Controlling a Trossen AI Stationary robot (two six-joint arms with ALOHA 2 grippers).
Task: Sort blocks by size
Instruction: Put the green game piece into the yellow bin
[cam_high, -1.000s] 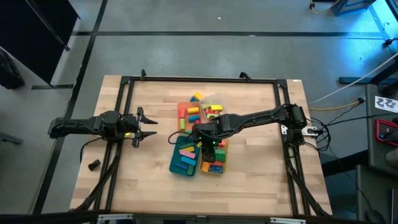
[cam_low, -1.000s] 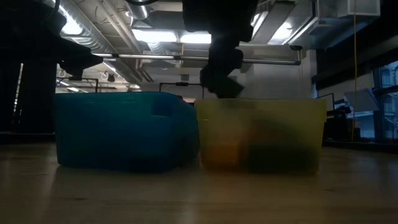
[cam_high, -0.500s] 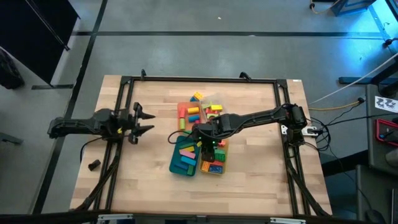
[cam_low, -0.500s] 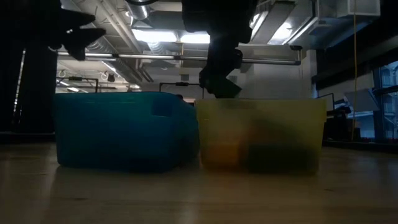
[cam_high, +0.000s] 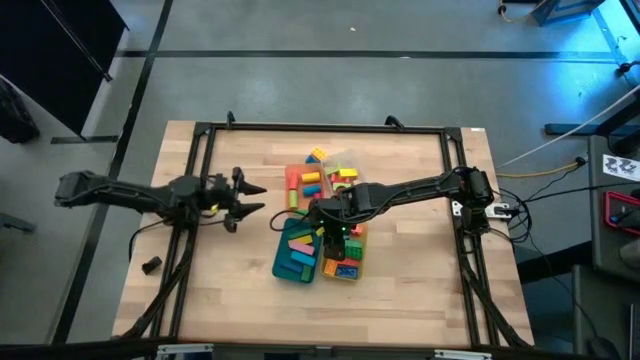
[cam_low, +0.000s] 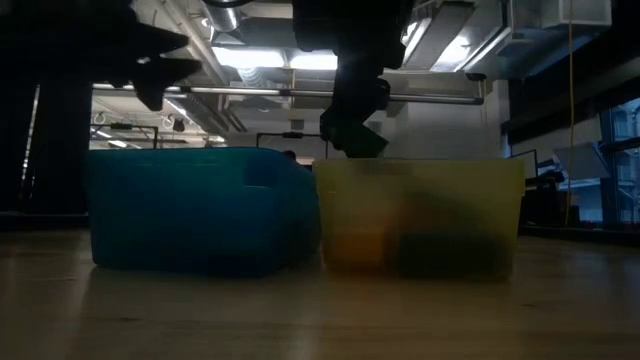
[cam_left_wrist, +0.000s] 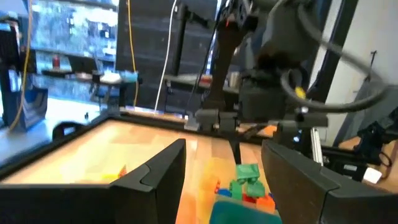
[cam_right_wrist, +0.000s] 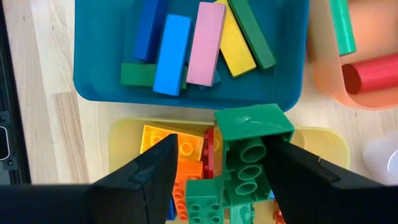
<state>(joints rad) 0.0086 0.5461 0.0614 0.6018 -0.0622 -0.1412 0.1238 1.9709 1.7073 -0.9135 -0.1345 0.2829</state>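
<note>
My right gripper (cam_high: 335, 228) hangs over the yellow tray (cam_right_wrist: 124, 132), shut on a green brick (cam_right_wrist: 252, 134), which also shows in the low view (cam_low: 358, 140) above the tray's rim (cam_low: 430, 165). Orange, red and green bricks (cam_right_wrist: 180, 155) lie in that tray. Long bars, blue, pink, yellow and green (cam_right_wrist: 205, 40), lie in the teal tray (cam_right_wrist: 93, 87). My left gripper (cam_high: 256, 199) is open and empty, in the air left of the trays; its wrist view (cam_left_wrist: 224, 149) looks toward the right arm. My right gripper holds the green brick between its two fingers, which point down from above. One finger (cam_right_wrist: 292, 168) lies against the brick's side (cam_right_wrist: 273, 134); the contact at the other side does not show plainly. The brick hangs tilted, its hollow underside (cam_right_wrist: 249, 168) showing, clear of the tray.
An orange tray (cam_high: 308, 180) and a clear tray (cam_high: 346, 176) with more blocks stand just beyond the teal and yellow ones. A red cylinder (cam_right_wrist: 373, 74) lies in the orange tray. A dark frame (cam_high: 200, 135) runs round the table. Bare wood lies left and right of the trays.
My left gripper has moved toward the table's right edge, nearer the trays, still open. My right gripper has kept its place over the yellow tray with the green brick.
</note>
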